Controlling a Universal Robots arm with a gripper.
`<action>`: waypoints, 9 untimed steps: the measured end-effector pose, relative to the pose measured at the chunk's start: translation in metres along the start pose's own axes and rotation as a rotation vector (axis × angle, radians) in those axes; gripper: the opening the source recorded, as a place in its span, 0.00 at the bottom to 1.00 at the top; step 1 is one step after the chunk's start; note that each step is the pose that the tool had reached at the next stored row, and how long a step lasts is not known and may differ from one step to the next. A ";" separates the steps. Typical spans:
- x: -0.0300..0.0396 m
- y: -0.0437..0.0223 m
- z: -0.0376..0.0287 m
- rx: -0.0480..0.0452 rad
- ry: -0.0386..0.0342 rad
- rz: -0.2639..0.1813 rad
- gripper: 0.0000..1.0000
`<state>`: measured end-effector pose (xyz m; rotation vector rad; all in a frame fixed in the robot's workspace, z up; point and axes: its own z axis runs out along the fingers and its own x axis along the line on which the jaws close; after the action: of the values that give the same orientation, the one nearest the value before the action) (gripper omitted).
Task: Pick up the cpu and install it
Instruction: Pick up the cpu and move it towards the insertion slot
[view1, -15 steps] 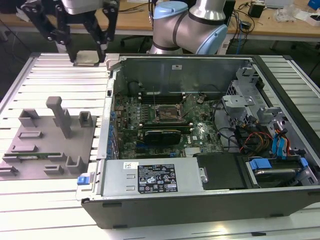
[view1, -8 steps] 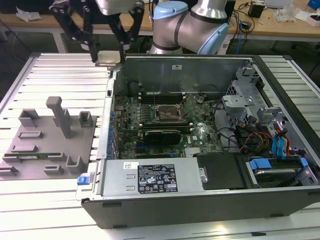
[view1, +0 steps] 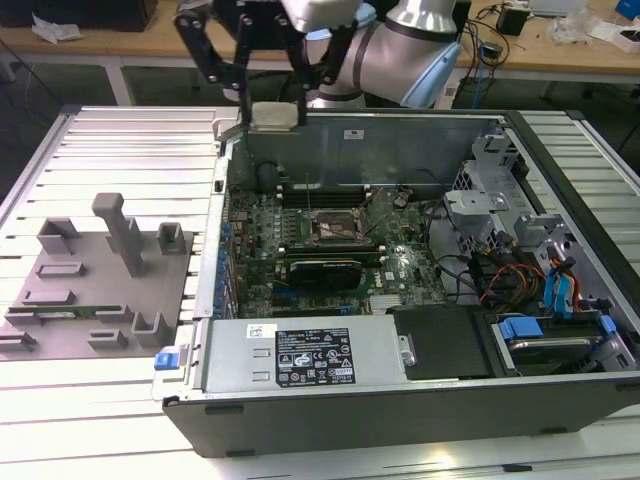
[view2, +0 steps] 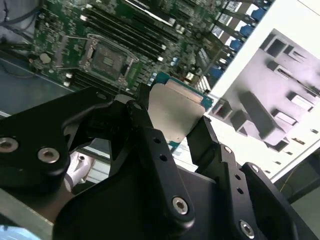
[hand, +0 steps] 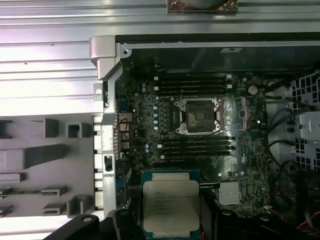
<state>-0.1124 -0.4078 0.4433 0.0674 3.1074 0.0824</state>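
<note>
My gripper is shut on the cpu, a small flat square chip with a pale silver top. It hangs above the open computer case's far wall, toward the exterior view's left. Both wrist views show the cpu pinched by its edges between the black fingers. The square metal socket with a dark centre lies on the green motherboard inside the case, well below the chip and apart from it.
The case's metal walls ring the motherboard. A power supply sits at the near side, with drive bays and cables at the exterior view's right. A grey tray with upright posts holds a thin green memory stick.
</note>
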 end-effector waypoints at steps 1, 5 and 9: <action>-0.0036 0.0001 0.0001 0.0000 0.0000 0.000 0.55; -0.0236 0.0010 0.0007 0.0001 0.0001 0.000 0.55; -0.0311 0.0013 0.0010 0.0001 0.0001 0.000 0.55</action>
<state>-0.0813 -0.4078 0.4433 0.0670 3.1075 0.0822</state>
